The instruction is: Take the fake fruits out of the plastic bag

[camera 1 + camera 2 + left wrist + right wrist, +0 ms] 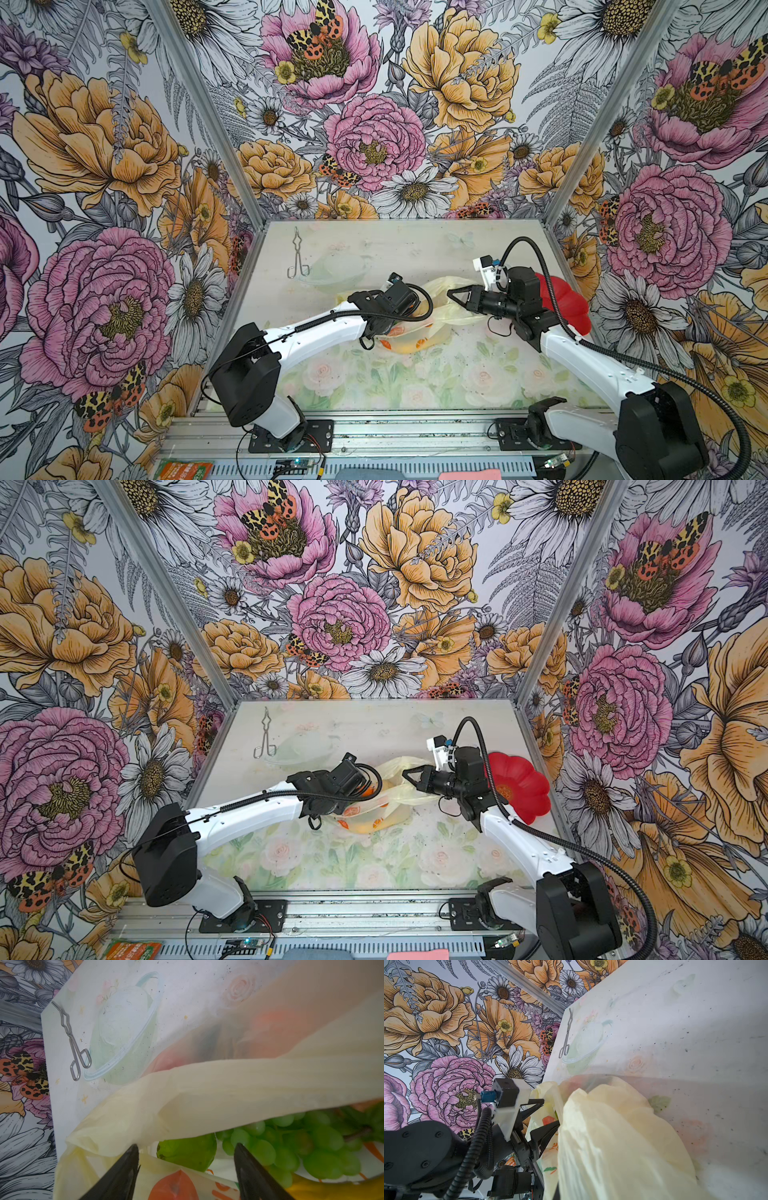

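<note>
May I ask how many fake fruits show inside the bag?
3: green round fruit nearest the left gripper, grape bunch beside it, banana beside the grapes; the plastic bag may hide more.

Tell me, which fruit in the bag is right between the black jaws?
The smooth green round fruit. It lies between the left gripper's open jaws; the grape bunch and banana lie off to one side.

1 plastic bag (207,1095), just ahead of left gripper (186,1145) 1 green round fruit (187,1153), 1 grape bunch (291,1142), 1 banana (322,1190); elsewhere 1 red plate (523,787), 1 tongs (298,259).
</note>
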`<control>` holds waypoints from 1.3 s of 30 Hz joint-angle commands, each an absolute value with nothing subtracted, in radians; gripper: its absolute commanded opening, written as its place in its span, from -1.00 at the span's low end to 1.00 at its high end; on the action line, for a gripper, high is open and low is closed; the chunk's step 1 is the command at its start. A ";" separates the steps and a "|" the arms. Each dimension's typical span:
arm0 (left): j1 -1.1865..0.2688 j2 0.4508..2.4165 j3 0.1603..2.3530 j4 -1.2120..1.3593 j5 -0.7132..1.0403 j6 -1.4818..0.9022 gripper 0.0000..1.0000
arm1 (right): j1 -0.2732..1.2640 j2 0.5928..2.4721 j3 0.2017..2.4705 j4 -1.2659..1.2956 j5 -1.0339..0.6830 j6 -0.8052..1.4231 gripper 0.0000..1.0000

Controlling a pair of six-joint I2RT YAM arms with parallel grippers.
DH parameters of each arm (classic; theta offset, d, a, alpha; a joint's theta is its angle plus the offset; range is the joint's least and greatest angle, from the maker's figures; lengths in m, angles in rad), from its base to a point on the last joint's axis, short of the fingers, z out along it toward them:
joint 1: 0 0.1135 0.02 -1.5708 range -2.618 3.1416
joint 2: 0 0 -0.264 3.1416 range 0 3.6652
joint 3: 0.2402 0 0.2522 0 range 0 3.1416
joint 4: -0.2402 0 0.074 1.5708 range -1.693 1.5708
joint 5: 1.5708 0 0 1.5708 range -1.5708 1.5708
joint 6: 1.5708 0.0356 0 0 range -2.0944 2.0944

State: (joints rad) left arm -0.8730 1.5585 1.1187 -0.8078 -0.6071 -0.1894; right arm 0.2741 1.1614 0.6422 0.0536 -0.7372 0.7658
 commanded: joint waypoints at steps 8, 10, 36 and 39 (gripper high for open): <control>-0.774 1.731 1.231 -0.721 -0.729 -0.093 0.21 | 0.262 1.132 0.643 0.065 -0.727 0.742 -1.00; -0.731 1.723 1.238 -0.696 -0.679 -0.107 -0.28 | 0.250 1.134 0.639 0.059 -0.727 0.735 -1.00; -0.244 1.772 1.269 -0.653 -0.103 -0.356 -1.00 | 0.244 1.160 0.635 0.133 -0.827 0.704 -1.00; -0.270 1.748 1.272 -0.652 -0.084 -0.335 -1.00 | 0.242 1.174 0.640 0.137 -0.800 0.719 -1.00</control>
